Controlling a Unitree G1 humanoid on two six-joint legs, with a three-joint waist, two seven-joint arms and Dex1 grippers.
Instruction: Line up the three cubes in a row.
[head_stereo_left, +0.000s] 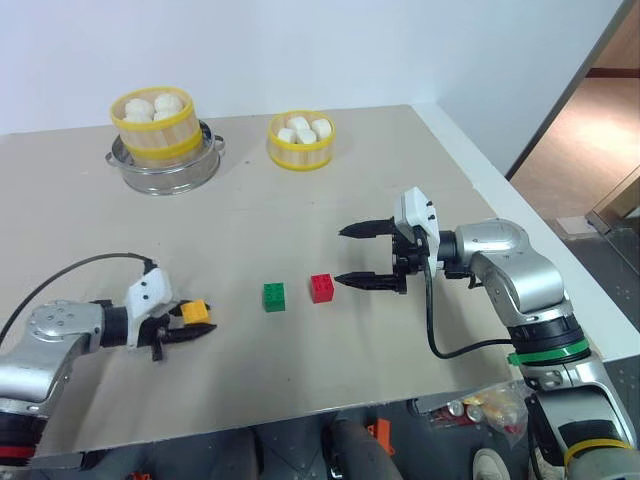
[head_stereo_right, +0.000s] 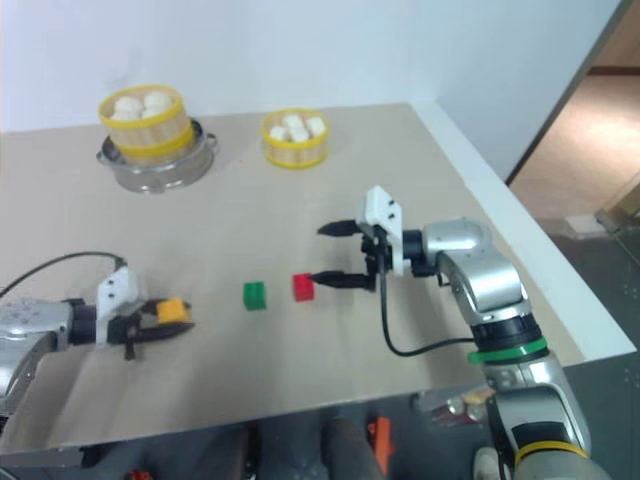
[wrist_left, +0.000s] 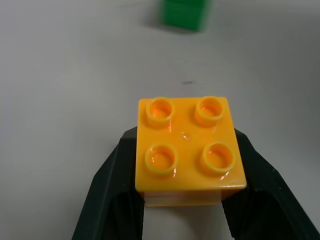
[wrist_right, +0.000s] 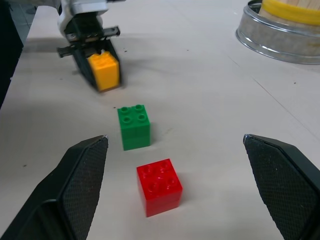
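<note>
Beige table carries green cube, red cube just beside it. Left gripper clamps yellow cube well left of green; set it opposite red, evenly spaced. Right gripper gapes wide beyond red.

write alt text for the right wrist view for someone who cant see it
Between the open right gripper's two black fingers, a red cube and a green cube sit close together on a beige table. Beyond them, the left gripper is shut on a yellow-orange cube.
</note>
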